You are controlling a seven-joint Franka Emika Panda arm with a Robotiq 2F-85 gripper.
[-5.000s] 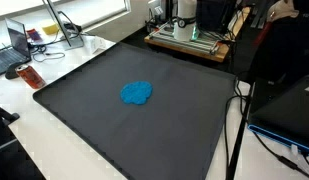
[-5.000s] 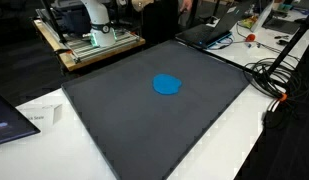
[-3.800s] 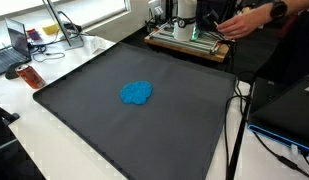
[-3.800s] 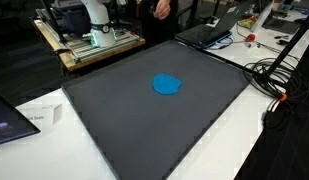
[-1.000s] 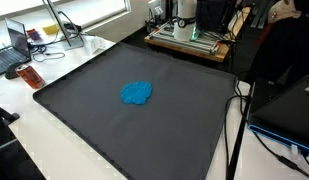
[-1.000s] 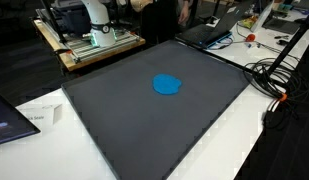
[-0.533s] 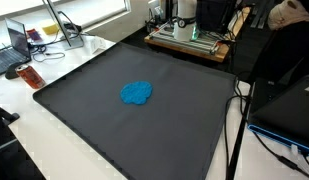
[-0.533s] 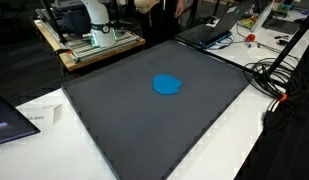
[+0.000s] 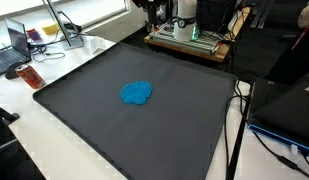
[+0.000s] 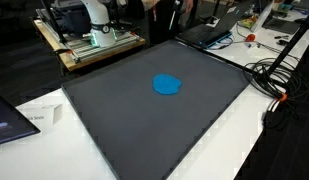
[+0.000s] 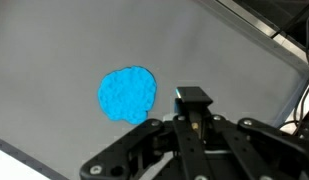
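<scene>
A crumpled bright blue cloth-like lump (image 9: pixel 137 93) (image 10: pixel 168 85) lies near the middle of a large dark grey mat (image 9: pixel 94 125) (image 10: pixel 144 125). In the wrist view the lump (image 11: pixel 127 94) sits well below and to the left of my gripper (image 11: pixel 193 97). The black fingers are nearly closed with a thin dark object between them, high above the mat. Part of the arm and the gripper show at the top edge of the exterior views; the white robot base (image 9: pixel 184 12) (image 10: pixel 94 15) stands on a wooden platform behind the mat.
An open laptop (image 9: pixel 12 45) and a red item (image 9: pixel 31 76) lie beside the mat. Another laptop (image 10: pixel 209 33), black cables (image 10: pixel 274 75) and a paper sheet (image 10: pixel 39 118) border the mat. A person stands behind the platform.
The person behind the platform has shifted and their hand is still in the picture. The blue lump and the mat are unchanged.
</scene>
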